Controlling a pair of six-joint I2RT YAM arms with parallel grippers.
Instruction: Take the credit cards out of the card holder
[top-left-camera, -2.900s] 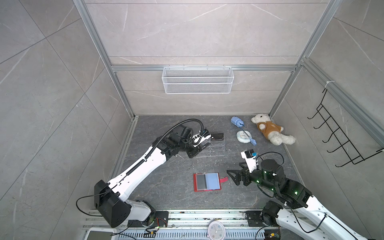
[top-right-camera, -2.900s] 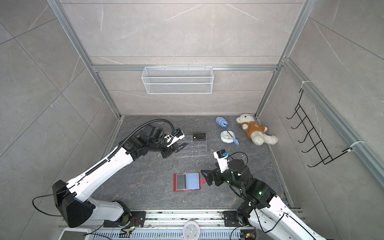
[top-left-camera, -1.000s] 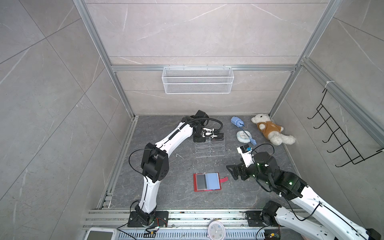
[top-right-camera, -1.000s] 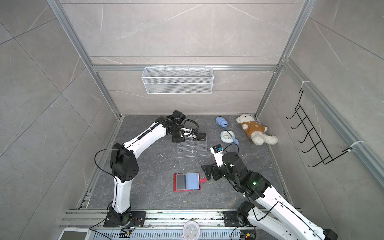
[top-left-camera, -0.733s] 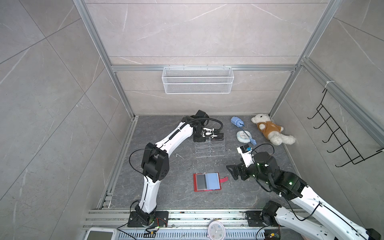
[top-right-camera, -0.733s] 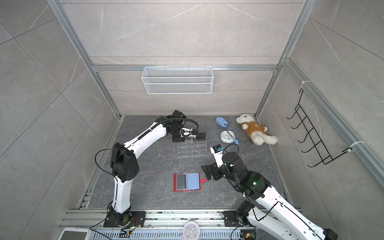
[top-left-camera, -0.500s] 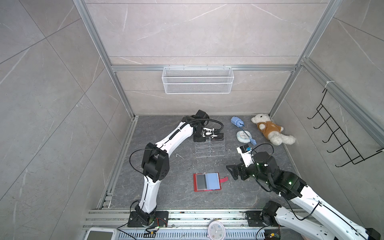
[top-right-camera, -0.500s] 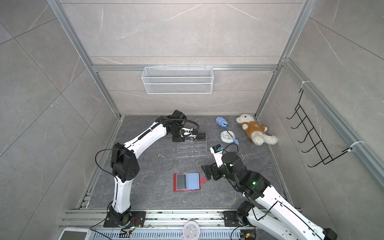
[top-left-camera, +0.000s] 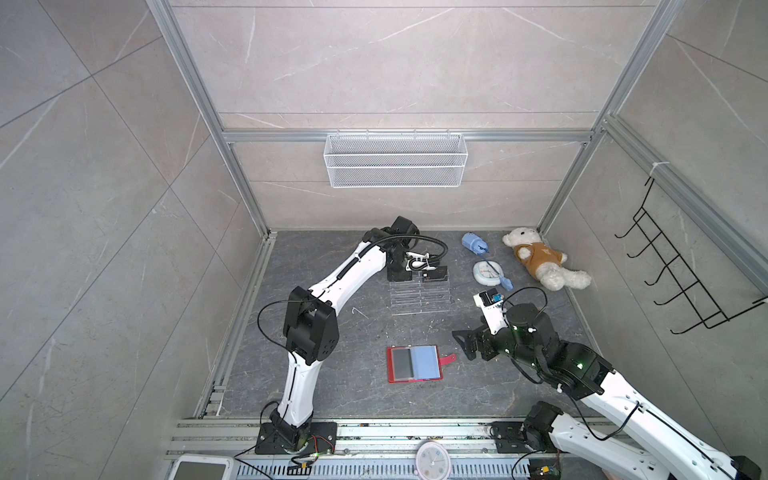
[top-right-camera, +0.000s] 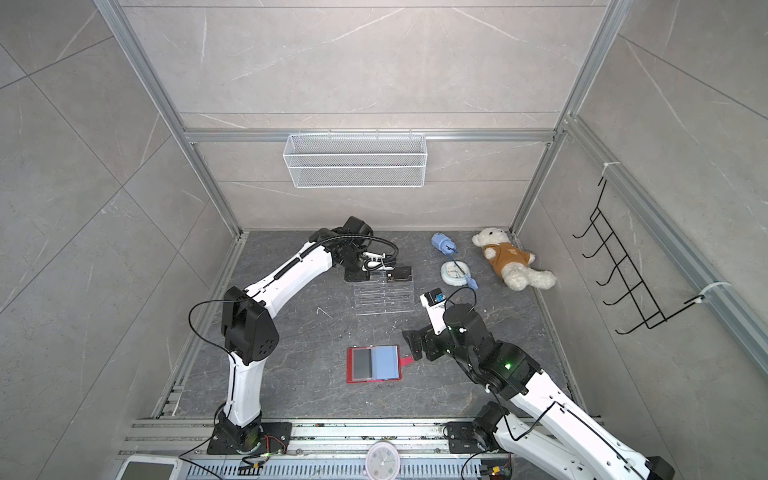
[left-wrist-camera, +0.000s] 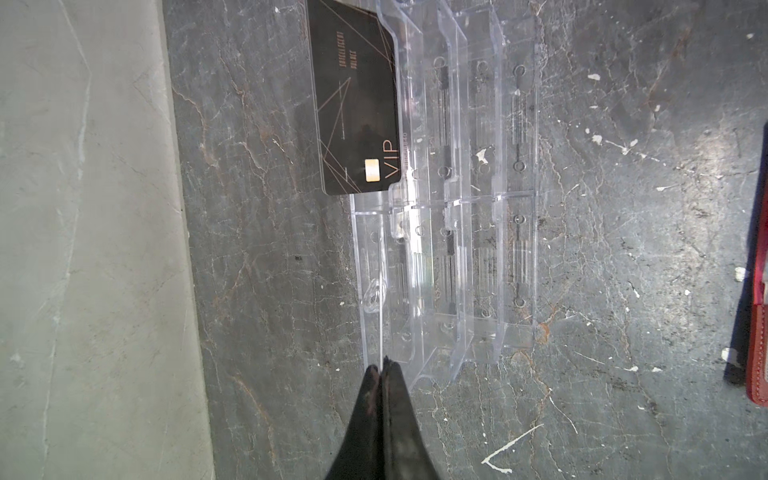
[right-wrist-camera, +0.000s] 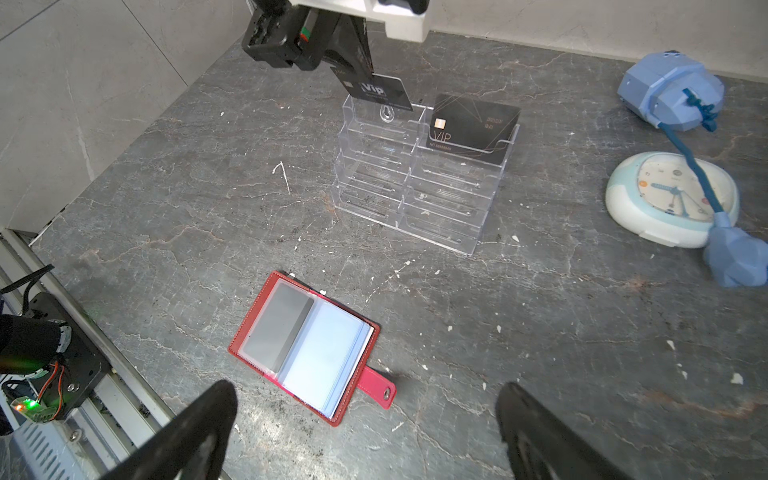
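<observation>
Clenching one edge of the seemingly stiff, slick credit card (right-wrist-camera: 386, 93) was your left hand (left-wrist-camera: 382, 370); your right hand (right-wrist-camera: 368, 399) hung released

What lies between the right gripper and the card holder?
Only bare tabletop. In the right wrist view the snap tab of the card holder points toward the open right gripper.

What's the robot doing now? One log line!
left end effector: shut on thin black VIP card at clear acrylic stand | right end effector: open | red leather-look card holder: lying open
</observation>
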